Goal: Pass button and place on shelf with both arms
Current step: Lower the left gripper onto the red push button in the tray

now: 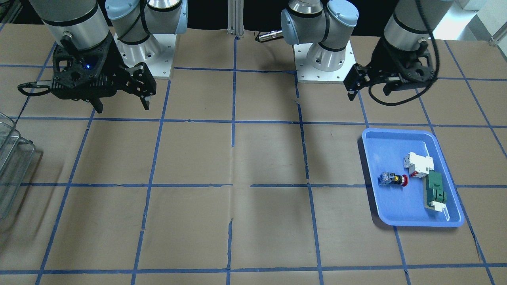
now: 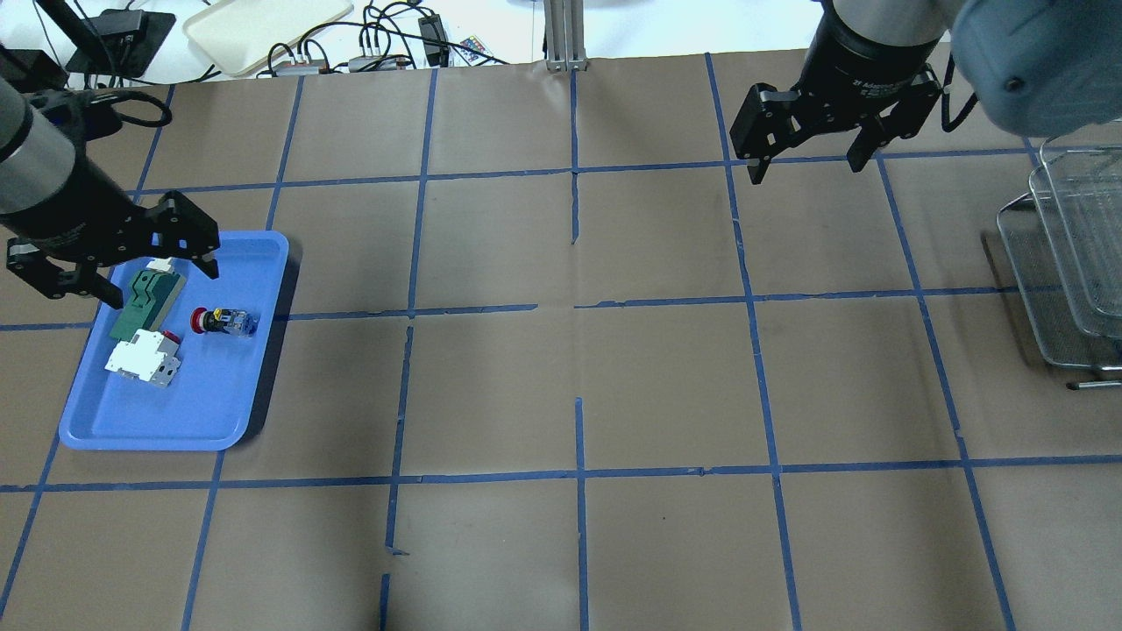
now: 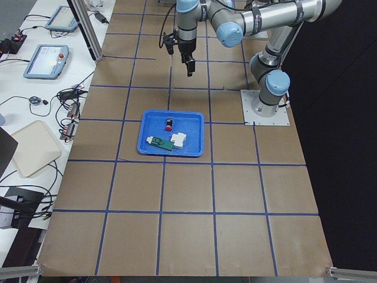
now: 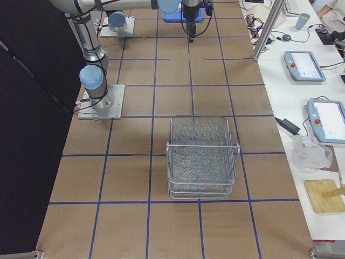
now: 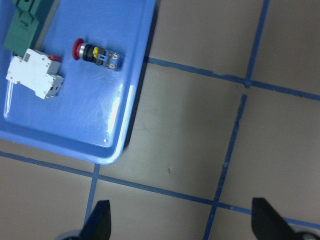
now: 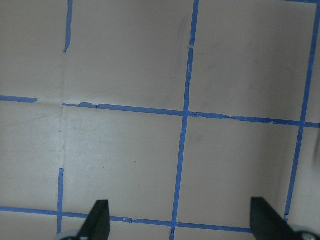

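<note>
The left gripper [image 2: 164, 282] hangs in the air by the blue tray [image 2: 158, 434], its two black fingers spread wide apart with nothing between them. Its wrist view looks down past the fingertips onto bare table, with a corner of the tray in the upper left.

The button [image 2: 221, 322] lies on its side on the tray floor, near the long edge that faces the middle of the table. Its red mushroom head points toward the white-and-red block [image 2: 145, 361], and its clear bluish rear block points toward the tray's rim. The head sits just beside the block's red tab, and the left wrist view shows a small gap between them. A green-and-white flat part [image 2: 145, 302] lies alongside the block, further from the button.

The right gripper [image 2: 806, 168] is held above the table [image 2: 666, 386] on the robot's right side. Its fingers are also spread apart and empty, and its wrist view shows only brown paper crossed by blue tape lines below.

The shelf [image 4: 202, 156], a grey wire tiered rack, stands at the robot's right end of the table, well apart from the tray and the button. The right gripper is between the table's middle and the shelf, touching neither.
</note>
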`<state>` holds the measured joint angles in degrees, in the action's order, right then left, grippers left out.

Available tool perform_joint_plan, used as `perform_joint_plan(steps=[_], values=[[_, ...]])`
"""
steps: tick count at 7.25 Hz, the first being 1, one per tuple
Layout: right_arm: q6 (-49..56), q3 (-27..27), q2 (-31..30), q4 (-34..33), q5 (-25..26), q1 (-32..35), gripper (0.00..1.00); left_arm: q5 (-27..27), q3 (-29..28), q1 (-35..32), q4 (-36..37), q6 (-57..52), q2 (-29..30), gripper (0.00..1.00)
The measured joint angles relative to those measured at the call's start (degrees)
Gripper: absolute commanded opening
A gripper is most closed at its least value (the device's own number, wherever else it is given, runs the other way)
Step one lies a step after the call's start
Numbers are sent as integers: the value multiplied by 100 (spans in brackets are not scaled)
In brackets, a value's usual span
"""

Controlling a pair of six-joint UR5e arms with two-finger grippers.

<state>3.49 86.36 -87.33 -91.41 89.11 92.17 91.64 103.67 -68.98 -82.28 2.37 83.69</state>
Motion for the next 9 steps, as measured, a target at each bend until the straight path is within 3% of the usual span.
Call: perform_joint_plan(steps=[2,4,7,9], values=[[2,34,2,6,1,-4,100,-23,112,606,654,485,423,100],[3,62,-3,20,1,-6,100,-256,160,773,1340,1267,1063,100],[3,74,-4,35,-1,1,100,-1028,26,1139,1696,2078,1999,100],[5,74,9,35,9,3,100,-1248,2,1236,1871,2362,2394,100]])
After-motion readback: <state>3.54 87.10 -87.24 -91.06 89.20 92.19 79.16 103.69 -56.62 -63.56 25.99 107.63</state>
